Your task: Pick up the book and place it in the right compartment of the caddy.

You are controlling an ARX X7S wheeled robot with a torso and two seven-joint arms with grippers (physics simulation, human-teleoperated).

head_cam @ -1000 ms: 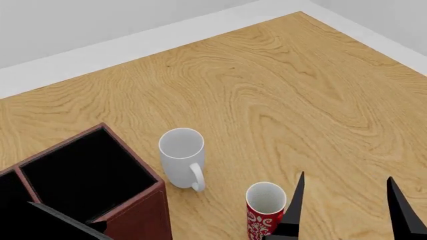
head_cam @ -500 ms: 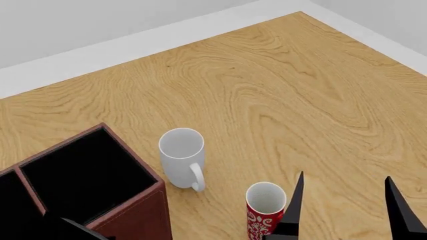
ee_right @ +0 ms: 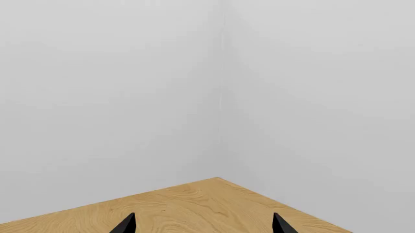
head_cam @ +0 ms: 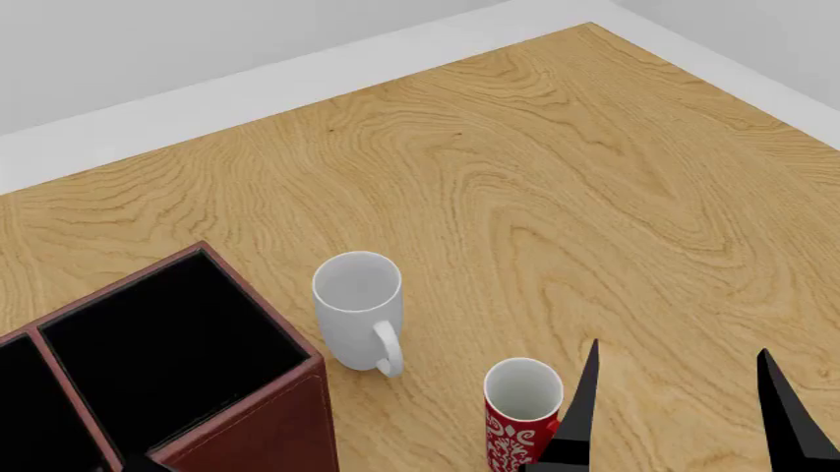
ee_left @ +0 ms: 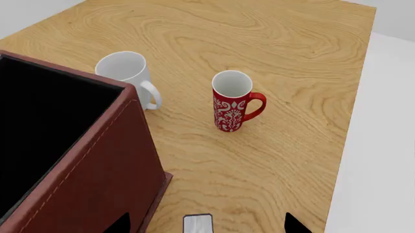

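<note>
Caddy (head_cam: 250,418): sitting at the near left of the worktop (head_cam: 552,206), its right compartment (head_cam: 164,349) showing only black lining. Book: its end showing between my left tool's tips, at the bottom of the left wrist view. White mug (head_cam: 357,310): standing just beside the caddy's right wall. Red patterned mug (head_cam: 521,413): standing nearer me, between the caddy and my right tool (head_cam: 676,408). Right tool: I am holding its prongs wide apart, gripping nothing. Left tool (ee_left: 204,224): only tips showing, spread wide.
</note>
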